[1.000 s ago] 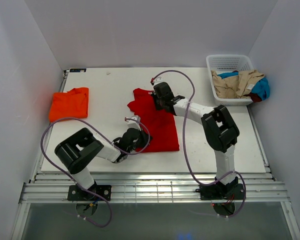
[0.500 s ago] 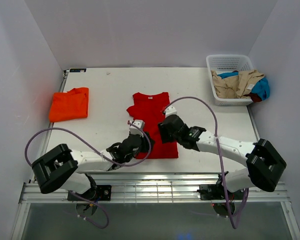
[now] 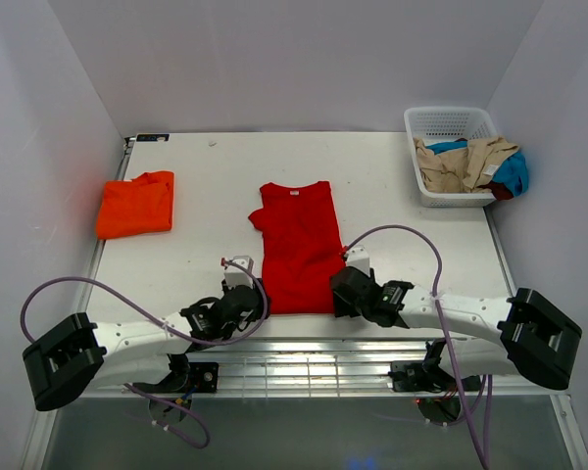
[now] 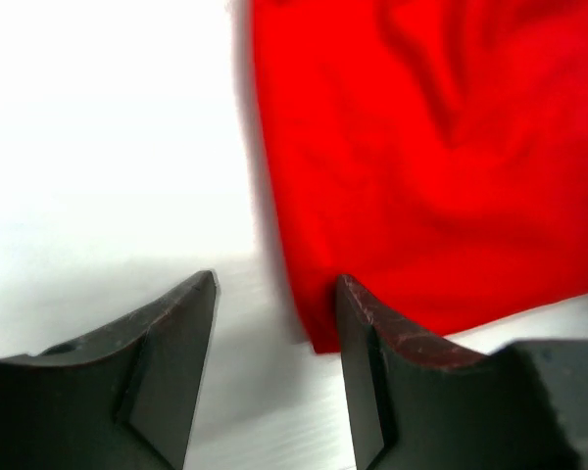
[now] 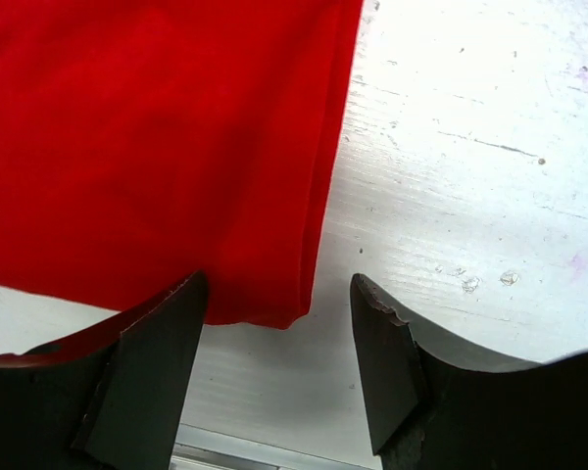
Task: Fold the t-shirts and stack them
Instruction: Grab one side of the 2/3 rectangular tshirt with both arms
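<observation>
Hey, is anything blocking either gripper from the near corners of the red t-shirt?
Nothing visible does. The left gripper and the right gripper are both open, each right at a near hem corner of the red t-shirt, with only bare table around the cloth there.

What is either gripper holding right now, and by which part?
Nothing. The left gripper and right gripper are both open, each poised at a near hem corner of the red t-shirt, with no fabric pinched.
</observation>
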